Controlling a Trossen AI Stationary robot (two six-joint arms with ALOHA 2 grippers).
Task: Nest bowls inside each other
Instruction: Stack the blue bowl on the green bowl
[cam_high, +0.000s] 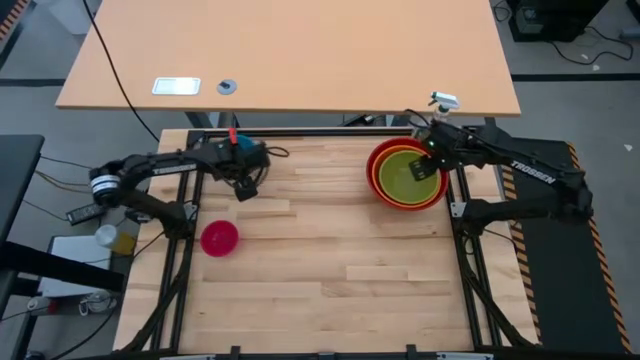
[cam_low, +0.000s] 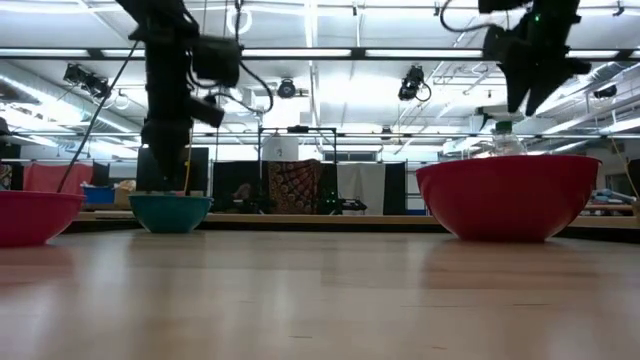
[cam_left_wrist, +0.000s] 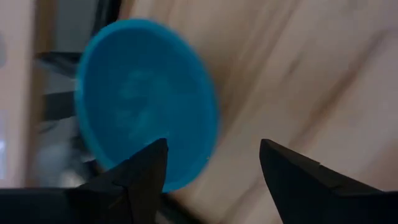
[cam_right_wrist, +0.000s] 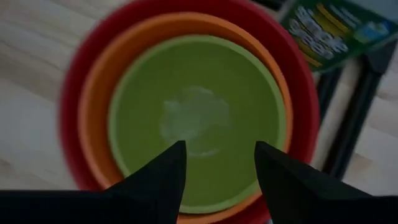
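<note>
A red bowl (cam_high: 378, 182) stands at the table's far right, with an orange bowl (cam_right_wrist: 102, 93) nested in it and a lime green bowl (cam_right_wrist: 196, 118) nested in that. My right gripper (cam_right_wrist: 217, 165) hovers open above this stack, empty. A blue bowl (cam_left_wrist: 146, 99) rests on its base at the far left, seen low across the table as blue bowl (cam_low: 170, 212). My left gripper (cam_left_wrist: 214, 168) hangs open above it and just beside it, touching nothing. The small pink bowl (cam_high: 219, 238) stands alone on its base near the left edge.
Bare wood (cam_high: 340, 270) fills the table's middle and near side. Black frame rails (cam_high: 465, 250) run along the table's sides. A clear bottle (cam_low: 503, 135) shows behind the red bowl (cam_low: 508, 195). A light desk (cam_high: 290, 50) lies beyond the far edge.
</note>
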